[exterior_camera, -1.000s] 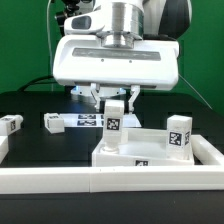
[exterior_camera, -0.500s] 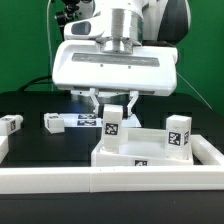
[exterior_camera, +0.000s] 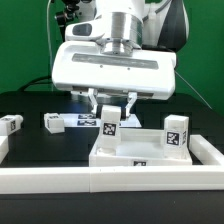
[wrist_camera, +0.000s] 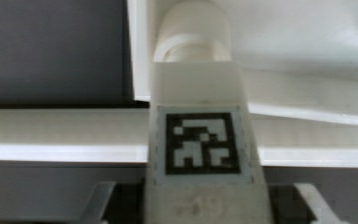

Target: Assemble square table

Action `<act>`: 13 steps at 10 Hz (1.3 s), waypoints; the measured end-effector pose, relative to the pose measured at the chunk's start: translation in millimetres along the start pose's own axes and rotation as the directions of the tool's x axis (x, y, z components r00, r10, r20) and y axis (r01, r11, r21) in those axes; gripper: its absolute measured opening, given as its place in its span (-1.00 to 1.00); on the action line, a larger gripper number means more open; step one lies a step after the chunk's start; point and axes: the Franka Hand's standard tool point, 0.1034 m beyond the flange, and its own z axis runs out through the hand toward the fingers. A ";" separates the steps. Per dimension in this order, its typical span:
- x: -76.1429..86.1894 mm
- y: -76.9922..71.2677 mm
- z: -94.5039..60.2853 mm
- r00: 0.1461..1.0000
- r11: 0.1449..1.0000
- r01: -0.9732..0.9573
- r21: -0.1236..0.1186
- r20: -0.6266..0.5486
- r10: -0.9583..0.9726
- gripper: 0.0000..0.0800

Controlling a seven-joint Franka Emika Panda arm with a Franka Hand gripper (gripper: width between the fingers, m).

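We see the end effector (exterior_camera: 112, 107) clamped on an upright white tagged leg (exterior_camera: 110, 128) over the square table slab (exterior_camera: 150, 152).

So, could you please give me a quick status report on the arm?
Fingers shut on leg, upright at tabletop corner. Second leg stands on tabletop. Nothing in the way.

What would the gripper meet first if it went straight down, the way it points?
The gripper carries a leg ahead, so the square tabletop below comes first; they may already touch, depth unclear.
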 end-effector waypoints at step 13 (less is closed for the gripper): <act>13.1 9.7 -12.9 0.999 1.000 -0.009 0.017 0.035 0.008 0.62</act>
